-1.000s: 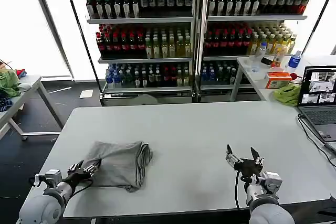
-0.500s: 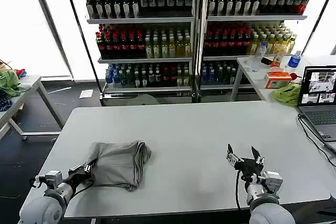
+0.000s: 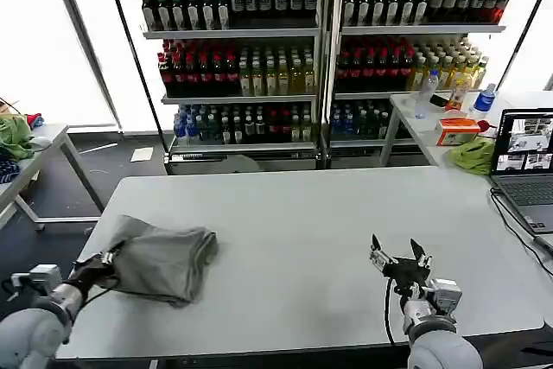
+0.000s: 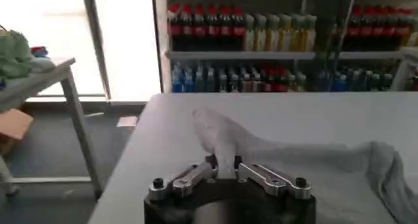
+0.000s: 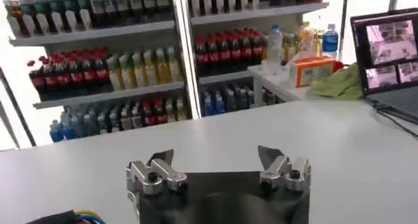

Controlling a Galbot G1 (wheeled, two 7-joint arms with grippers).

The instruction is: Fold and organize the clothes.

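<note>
Pinching the near-left edge of the grey T-shirt [image 3: 160, 258], the left gripper [image 3: 105, 258] sits at lower left of the head view, right at the table's left edge. Fingers [image 4: 196, 175] closed on a raised tuft of fabric; the wrist view shows the cloth bunched up between them and standing above the table surface.

T-shirt: light grey, folded into a compact, roughly rectangular bundle, lying in the lower-left part of the table. Top surface mostly smooth with a few soft creases; far corner pokes up slightly; right edge rounded, with stacked layers visible. No print or trim visible from here. In the left wrist view the cloth [image 4: 307, 160] drapes away from the fingers toward the right of the frame, ending in a thicker rolled edge.

Right gripper [image 3: 399, 257] is at lower right of the head view, above the table's near edge, well apart from the shirt. Fingers [image 5: 160, 159] spread wide, holding nothing.

Laptop [image 3: 525, 162] at the right edge of the table.
</note>
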